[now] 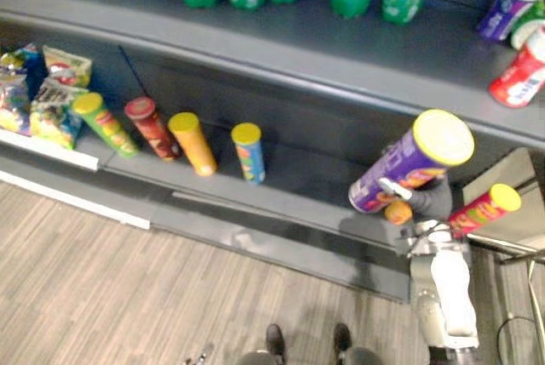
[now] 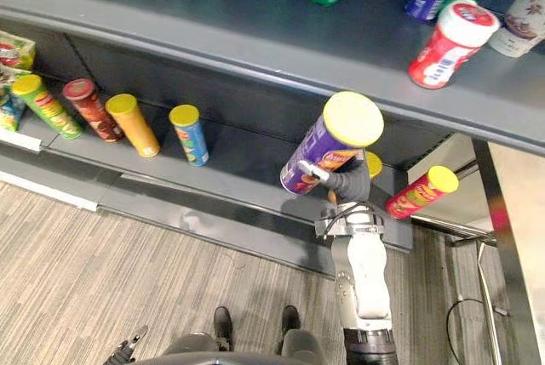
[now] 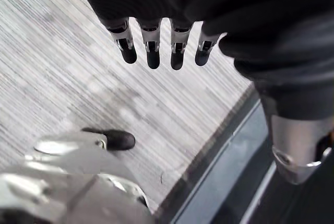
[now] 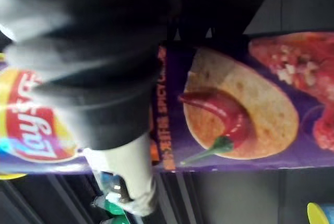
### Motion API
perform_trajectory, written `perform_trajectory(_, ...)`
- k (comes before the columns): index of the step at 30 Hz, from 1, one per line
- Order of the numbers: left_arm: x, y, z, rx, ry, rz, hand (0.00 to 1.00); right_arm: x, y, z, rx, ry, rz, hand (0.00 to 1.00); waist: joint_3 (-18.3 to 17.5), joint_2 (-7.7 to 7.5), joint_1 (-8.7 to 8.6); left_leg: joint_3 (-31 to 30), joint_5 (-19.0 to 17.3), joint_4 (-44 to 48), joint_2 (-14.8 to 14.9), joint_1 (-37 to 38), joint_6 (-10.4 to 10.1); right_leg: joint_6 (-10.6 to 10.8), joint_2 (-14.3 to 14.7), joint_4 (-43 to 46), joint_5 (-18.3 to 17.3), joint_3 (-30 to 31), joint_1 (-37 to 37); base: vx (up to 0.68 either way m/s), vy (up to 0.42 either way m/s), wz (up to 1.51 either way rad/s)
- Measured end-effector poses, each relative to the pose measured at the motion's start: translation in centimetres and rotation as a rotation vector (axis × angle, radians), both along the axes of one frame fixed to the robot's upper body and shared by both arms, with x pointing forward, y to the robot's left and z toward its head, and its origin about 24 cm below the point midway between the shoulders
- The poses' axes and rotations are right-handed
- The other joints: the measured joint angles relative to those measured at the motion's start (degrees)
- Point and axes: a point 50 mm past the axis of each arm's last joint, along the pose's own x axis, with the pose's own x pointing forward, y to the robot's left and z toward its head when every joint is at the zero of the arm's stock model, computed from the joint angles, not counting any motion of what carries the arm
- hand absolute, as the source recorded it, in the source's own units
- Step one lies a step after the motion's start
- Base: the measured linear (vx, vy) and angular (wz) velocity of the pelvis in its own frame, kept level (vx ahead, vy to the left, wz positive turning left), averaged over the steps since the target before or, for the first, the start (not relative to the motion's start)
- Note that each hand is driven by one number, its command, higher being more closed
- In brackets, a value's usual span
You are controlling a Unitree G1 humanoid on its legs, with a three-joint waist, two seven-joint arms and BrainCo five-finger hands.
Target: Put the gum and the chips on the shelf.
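Scanning across, I see my left hand (image 3: 152,51) hanging slack-fingered above the floor (image 3: 62,78), my right hand (image 1: 428,199) with fingers clamped round the purple chips can (image 1: 409,165), tilted over the lower shelf (image 1: 289,186) and not yet set down, while the gum tubs (image 2: 451,46) seem already placed on the upper shelf (image 1: 341,50).

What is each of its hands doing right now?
Left hand: open, fingers relaxed, holding nothing.
Right hand: closed around the purple chips can.
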Motion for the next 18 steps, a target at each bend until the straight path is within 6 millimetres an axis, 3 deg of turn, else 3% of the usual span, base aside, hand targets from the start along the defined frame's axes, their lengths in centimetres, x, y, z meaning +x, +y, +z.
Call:
perform_trajectory(4,1.6,-1.5,-0.1,-0.036,-0.038,-0.015,0.0,-1.1,0.4,-0.7,-0.011,0.017,0.043,1.0,-1.7,1.26,-0.51,-1.9,0.6,-1.3,2.1,0.5,-1.3,0.0,2.0,-1.5,0.0,-2.2,1.6,0.12,-0.174,0.18)
perform_trajectory(8,2.2,-1.9,-0.1,-0.034,-0.04,-0.047,0.0,-1.1,0.3,-0.9,0.002,0.029,0.043,1.0,-2.5,2.1,-1.36,-4.6,1.1,-1.3,2.1,-0.9,-1.8,-0.2,1.9,-1.8,0.0,-4.8,1.7,0.01,-0.047,0.33)
perform_trajectory(10,2.3,-2.0,-0.1,-0.029,-0.039,-0.053,0.0,-1.1,0.3,-1.1,0.006,0.039,0.04,1.0,-2.8,2.04,-1.4,-5.1,1.2,-1.3,2.1,-1.5,-2.0,-0.5,1.8,-2.1,0.1,-5.1,1.5,-0.05,-0.015,0.18)
perform_trajectory(14,2.5,-1.9,-0.1,-0.021,-0.039,-0.062,0.0,-0.8,1.7,-3.3,0.008,0.157,0.087,1.0,-3.4,1.81,-1.41,-4.8,1.3,-1.3,2.1,-2.5,-1.9,-0.9,1.8,-2.8,0.3,-5.1,1.2,-0.06,-0.016,0.01)
perform_trajectory(18,3.1,-1.8,0.1,-0.01,-0.049,-0.058,0.0,-0.9,3.2,-3.8,0.011,0.183,0.146,1.0,-4.0,1.73,-1.59,-3.4,2.4,-1.3,2.6,-4.7,-2.4,-1.6,2.1,-3.1,0.8,-5.1,-1.4,-0.02,-0.024,-0.06)
